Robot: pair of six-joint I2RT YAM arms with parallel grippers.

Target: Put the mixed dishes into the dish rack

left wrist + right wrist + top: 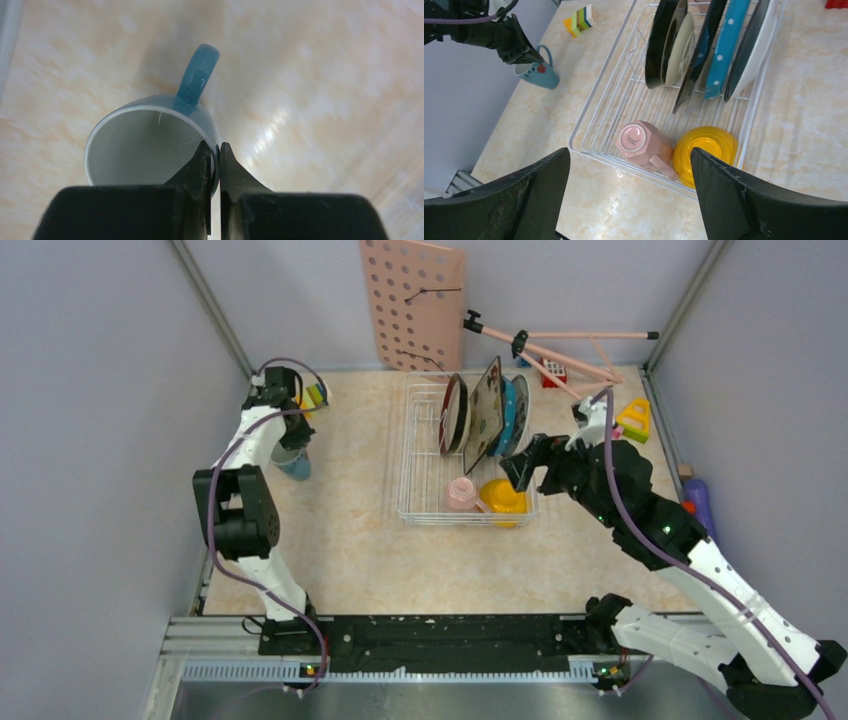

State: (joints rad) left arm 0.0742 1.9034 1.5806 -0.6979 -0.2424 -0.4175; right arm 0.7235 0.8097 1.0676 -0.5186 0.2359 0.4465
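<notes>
The white wire dish rack point(425, 502) holds upright plates: brown-rimmed cream plate point(678, 50), square flowered plate point(487, 415), teal dotted plate point(726, 45) and white patterned plate point(751, 47). A pink mug point(641, 142) stands upside down in the rack's near end beside an upturned yellow bowl point(706, 152). The teal mug point(145, 150) is upright at the far left of the table point(293, 466). My left gripper point(214, 150) is shut on its rim, one finger inside and one outside. My right gripper point(630, 165) is open and empty above the rack's near right corner point(520, 470).
A pink pegboard point(412, 305) leans on the back wall with a pink stand point(560, 345) beside it. Toy blocks lie at the back: striped point(580, 20), red point(553, 372), yellow point(633, 420). A purple object point(700, 502) lies at the right edge.
</notes>
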